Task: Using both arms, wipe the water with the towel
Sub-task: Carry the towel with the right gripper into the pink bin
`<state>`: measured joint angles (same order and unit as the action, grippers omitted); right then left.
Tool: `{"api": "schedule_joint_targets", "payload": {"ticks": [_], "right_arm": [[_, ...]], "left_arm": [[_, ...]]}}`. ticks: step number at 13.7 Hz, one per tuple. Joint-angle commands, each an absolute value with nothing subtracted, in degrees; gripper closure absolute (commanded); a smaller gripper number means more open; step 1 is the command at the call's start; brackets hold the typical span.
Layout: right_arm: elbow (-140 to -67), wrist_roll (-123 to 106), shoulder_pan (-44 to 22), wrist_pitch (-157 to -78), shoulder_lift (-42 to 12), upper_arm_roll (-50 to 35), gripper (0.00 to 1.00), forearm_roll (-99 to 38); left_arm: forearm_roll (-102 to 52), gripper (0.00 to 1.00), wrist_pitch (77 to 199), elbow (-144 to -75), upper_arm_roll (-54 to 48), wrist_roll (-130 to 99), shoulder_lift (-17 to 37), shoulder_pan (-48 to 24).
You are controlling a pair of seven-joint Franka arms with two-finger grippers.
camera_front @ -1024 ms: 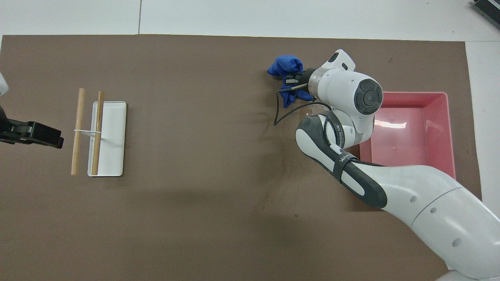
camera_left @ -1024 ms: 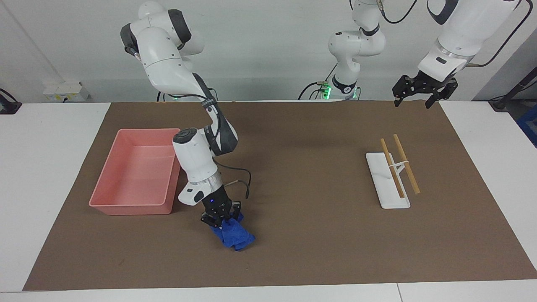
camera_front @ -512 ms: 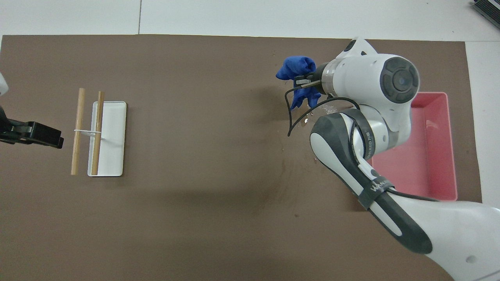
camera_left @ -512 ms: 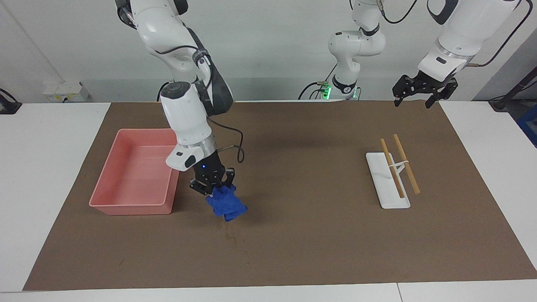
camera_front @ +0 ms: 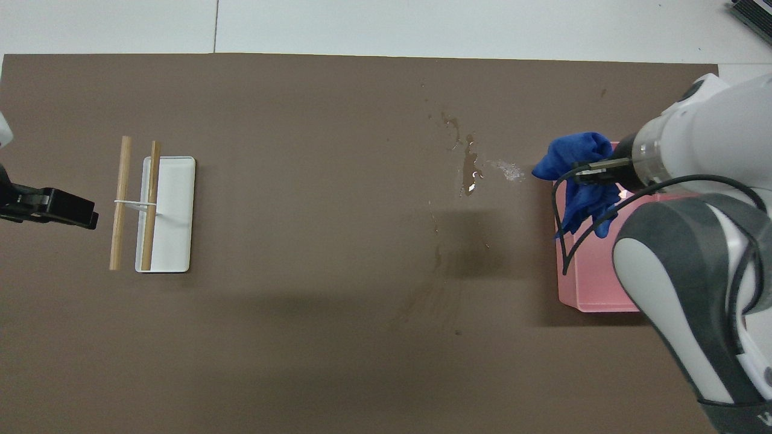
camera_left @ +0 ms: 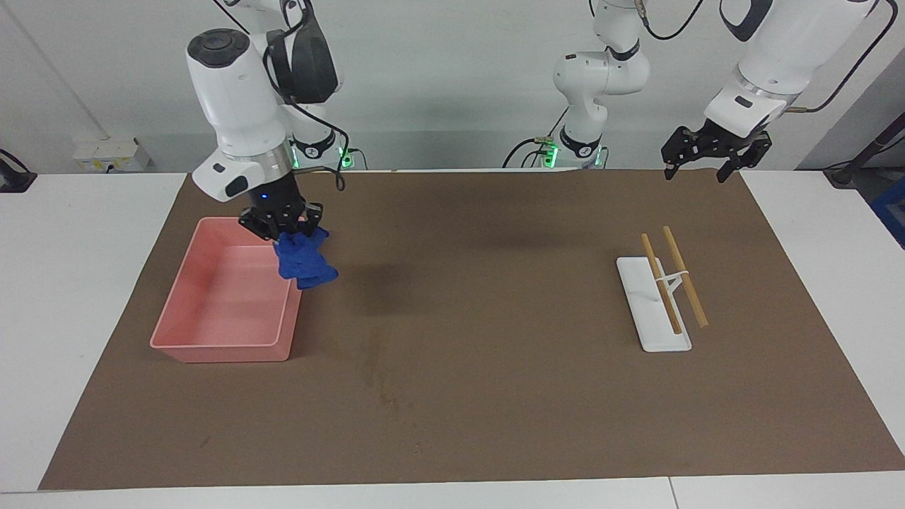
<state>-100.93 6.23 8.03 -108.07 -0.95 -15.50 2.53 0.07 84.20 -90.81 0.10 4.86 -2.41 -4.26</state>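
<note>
My right gripper [camera_left: 283,225] is shut on the deep-blue towel [camera_left: 305,261] and holds it up in the air over the rim of the pink tray [camera_left: 212,348], on the side toward the mat's middle. In the overhead view the towel [camera_front: 576,163] hangs bunched from that gripper [camera_front: 594,173] over the tray's edge [camera_front: 594,301]. The water [camera_front: 469,170] is a faint wet streak with specks on the brown mat beside the tray; in the facing view the water [camera_left: 375,367] shows as a dim smear. My left gripper [camera_left: 714,159] waits open and empty above the mat's left side, and shows in the overhead view [camera_front: 60,208].
A white holder [camera_left: 654,311] with two wooden sticks [camera_left: 684,276] across it lies toward the left arm's end of the table; it also shows in the overhead view [camera_front: 172,217]. The brown mat [camera_left: 530,396] covers most of the table.
My right gripper has lifted the towel off the mat and carried it up and toward the robots, from beside the tray's corner to over its rim. The wet streak is now uncovered. The left arm has not moved.
</note>
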Motion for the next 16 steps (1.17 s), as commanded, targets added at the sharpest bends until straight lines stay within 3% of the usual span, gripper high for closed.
{"api": "schedule_joint_targets", "payload": {"ticks": [1,3,5,7,11,12,13,14,16], "right_arm": [[-106.32,1.42,16.14,-109.24,0.87,-16.17,1.0,-0.77],[-110.9,-0.26,20.37,-114.4,1.06,-16.08,1.0,-1.67],[-111.8,-2.36,23.98,-117.67,-4.01,-16.08,1.0,-3.41],[-113.54,-2.99,24.43,-122.67,-7.46,-16.08,1.0,-3.69],[-121.8,-2.02,23.91,-130.06,-7.21,-16.08,1.0,-3.6],[-122.6,-1.67,23.73,-130.16,-6.95,-16.08,0.78,-3.6],[-122.43,-0.71,23.73,-130.17,-6.94,-16.08,0.28,-3.6],[-121.82,-0.7,23.82,-130.08,-7.2,-16.08,0.0,-3.6],[-119.19,-0.62,23.64,-126.58,-6.77,-16.08,0.0,-2.81]], "left_arm": [[0.97,0.0,83.32,-90.79,0.7,5.71,-2.64,-4.83],[0.97,0.0,83.41,-90.88,0.7,5.71,-2.64,-4.83],[0.97,0.0,83.41,-90.79,0.7,5.71,-2.64,-4.83],[0.97,0.0,83.32,-90.88,0.7,5.71,-2.64,-4.83],[0.97,0.0,83.32,-90.88,0.7,5.71,-2.64,-4.83],[0.97,0.0,83.32,-90.88,0.7,5.71,-2.64,-4.83],[0.97,0.0,83.32,-90.88,0.7,5.71,-2.64,-4.83],[0.97,0.0,83.41,-90.79,0.7,5.71,-2.64,-4.83],[1.05,0.0,83.32,-90.88,0.7,5.71,-2.64,-4.83]]}}
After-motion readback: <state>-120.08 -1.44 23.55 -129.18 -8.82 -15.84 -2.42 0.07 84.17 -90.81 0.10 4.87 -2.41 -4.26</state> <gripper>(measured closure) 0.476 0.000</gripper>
